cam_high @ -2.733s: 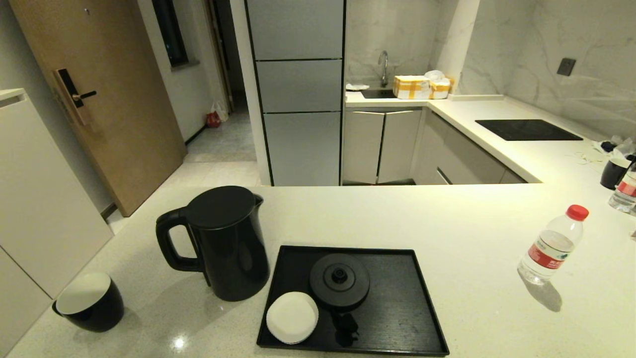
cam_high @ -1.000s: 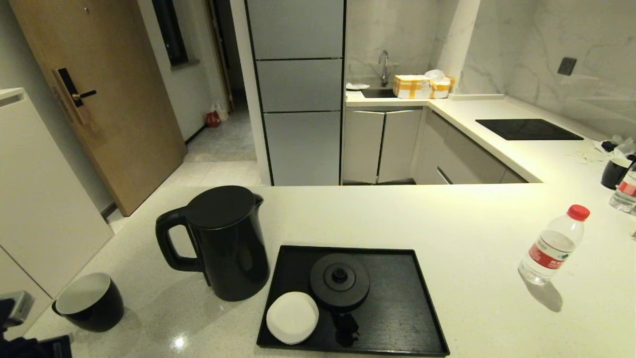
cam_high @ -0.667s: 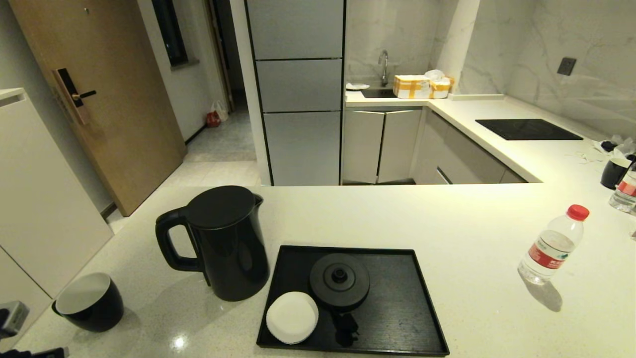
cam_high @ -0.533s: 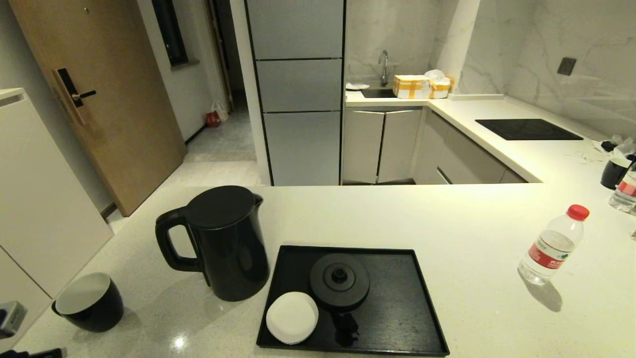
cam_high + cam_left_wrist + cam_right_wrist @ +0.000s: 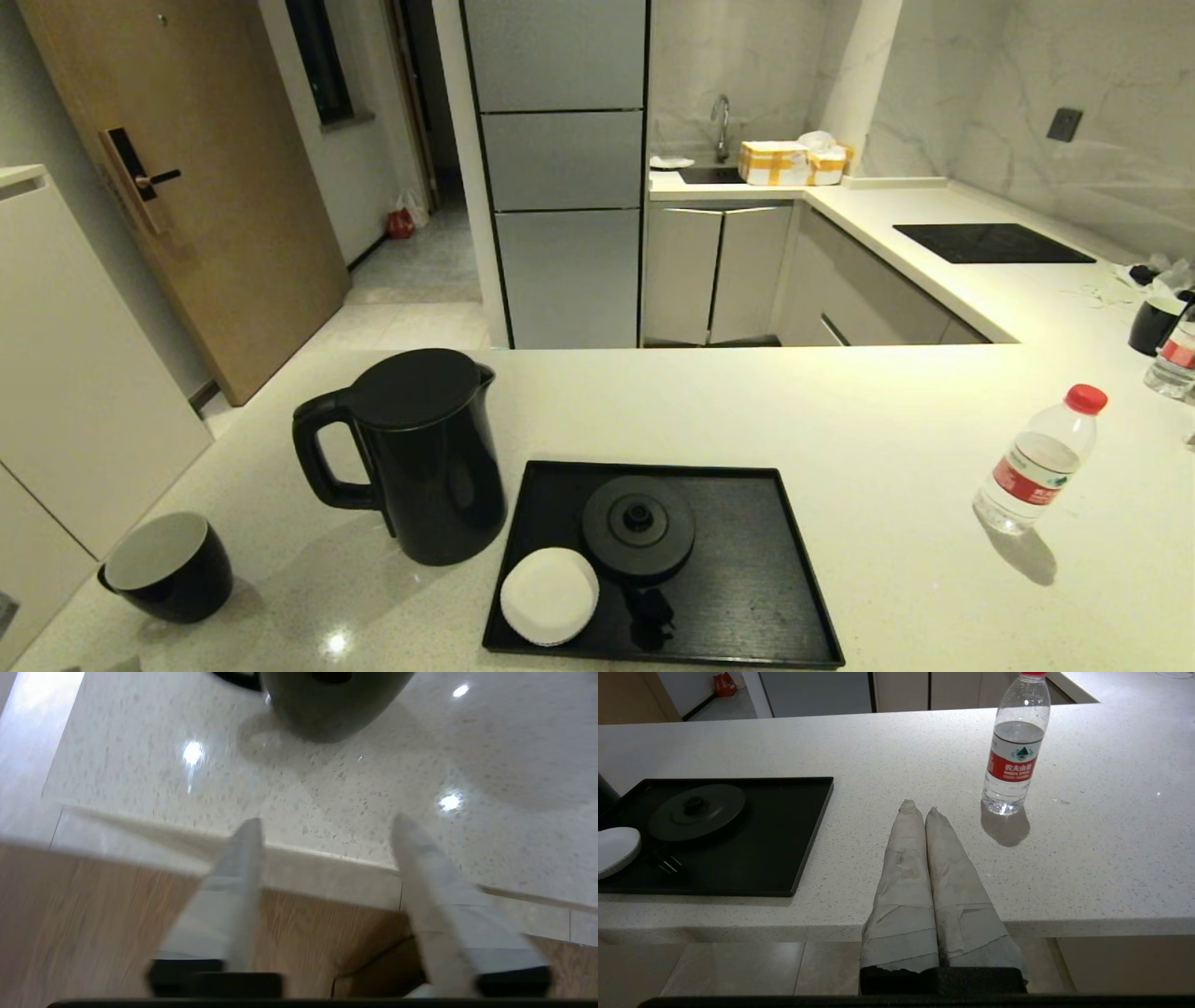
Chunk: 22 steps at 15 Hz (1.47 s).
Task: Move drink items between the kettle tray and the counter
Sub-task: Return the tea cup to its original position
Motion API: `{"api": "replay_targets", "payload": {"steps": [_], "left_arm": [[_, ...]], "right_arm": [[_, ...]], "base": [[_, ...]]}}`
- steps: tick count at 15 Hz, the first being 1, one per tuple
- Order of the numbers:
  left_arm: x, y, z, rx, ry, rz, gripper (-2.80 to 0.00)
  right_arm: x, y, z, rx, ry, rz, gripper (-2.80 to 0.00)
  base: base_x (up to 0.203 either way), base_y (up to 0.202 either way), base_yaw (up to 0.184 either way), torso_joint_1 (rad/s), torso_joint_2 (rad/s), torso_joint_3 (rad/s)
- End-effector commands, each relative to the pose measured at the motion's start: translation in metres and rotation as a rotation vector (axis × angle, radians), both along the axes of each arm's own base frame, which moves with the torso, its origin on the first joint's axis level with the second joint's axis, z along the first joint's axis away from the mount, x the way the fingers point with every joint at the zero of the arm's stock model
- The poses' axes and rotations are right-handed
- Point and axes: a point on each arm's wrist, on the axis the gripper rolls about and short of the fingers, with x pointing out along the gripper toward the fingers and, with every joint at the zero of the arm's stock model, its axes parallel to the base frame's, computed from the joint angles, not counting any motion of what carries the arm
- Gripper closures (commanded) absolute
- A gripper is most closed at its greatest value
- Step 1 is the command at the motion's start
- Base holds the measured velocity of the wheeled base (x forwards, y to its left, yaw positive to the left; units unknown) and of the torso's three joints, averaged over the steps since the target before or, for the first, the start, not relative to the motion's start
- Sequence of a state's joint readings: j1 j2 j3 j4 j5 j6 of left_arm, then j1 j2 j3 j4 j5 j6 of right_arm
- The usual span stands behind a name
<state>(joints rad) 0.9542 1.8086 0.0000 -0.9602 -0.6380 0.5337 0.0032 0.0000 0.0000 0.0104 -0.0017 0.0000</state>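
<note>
The pale speckled counter [image 5: 709, 411] spreads across the kitchen, carrying every drink item. A flat black kettle tray [image 5: 803, 597] with a low rim lies near its front edge; on it sit a round black base disc [image 5: 638, 528] and, touching the disc's front left side, a white saucer [image 5: 549, 595]. The tall black kettle [image 5: 420, 457] stands upright on the counter just beside the tray's left edge, lid closed, loop handle turned left. Far to the right, well apart from the tray, a clear water bottle [image 5: 1036, 464] with a red cap and red label stands upright. At the counter's near left corner rests a small black cup [image 5: 168, 567], white inside.

The left gripper [image 5: 327, 826] hangs over the counter's near edge with its pale wrapped fingers [image 5: 243, 858] spread apart and holding nothing; the cup's dark rounded wall [image 5: 327, 704] lies ahead of them, apart from both tips. The right gripper [image 5: 920, 807] sits low in front of the counter, between the tray and the bottle, its two wrapped fingers [image 5: 903, 868] pressed together along their length, empty and touching nothing on the worktop.
</note>
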Motion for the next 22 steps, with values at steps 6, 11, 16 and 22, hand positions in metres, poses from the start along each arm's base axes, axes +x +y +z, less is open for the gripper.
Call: {"api": "replay_targets", "payload": {"steps": [6, 11, 16, 22], "left_arm": [[-0.006, 0.026, -0.022, 0.01, -0.15, -0.107, -2.8], [0.002, 0.039, -0.05, 0.038, -0.169, -0.15, -2.8], [0.008, 0.045, -0.067, 0.073, -0.226, -0.225, -2.8], [0.016, 0.048, -0.071, 0.079, -0.275, -0.296, -2.8]], "right_arm": [[0.0, 0.0, -0.001, 0.0, 0.003, 0.0, 0.0], [0.0, 0.0, -0.001, 0.0, 0.003, 0.0, 0.0], [0.0, 0.0, -0.001, 0.0, 0.003, 0.0, 0.0], [0.0, 0.0, -0.001, 0.0, 0.003, 0.0, 0.0]], "base": [[0.0, 0.0, 0.0, 0.0, 0.0, 0.0], [0.0, 0.0, 0.0, 0.0, 0.0, 0.0], [0.0, 0.0, 0.0, 0.0, 0.0, 0.0], [0.0, 0.0, 0.0, 0.0, 0.0, 0.0]]}}
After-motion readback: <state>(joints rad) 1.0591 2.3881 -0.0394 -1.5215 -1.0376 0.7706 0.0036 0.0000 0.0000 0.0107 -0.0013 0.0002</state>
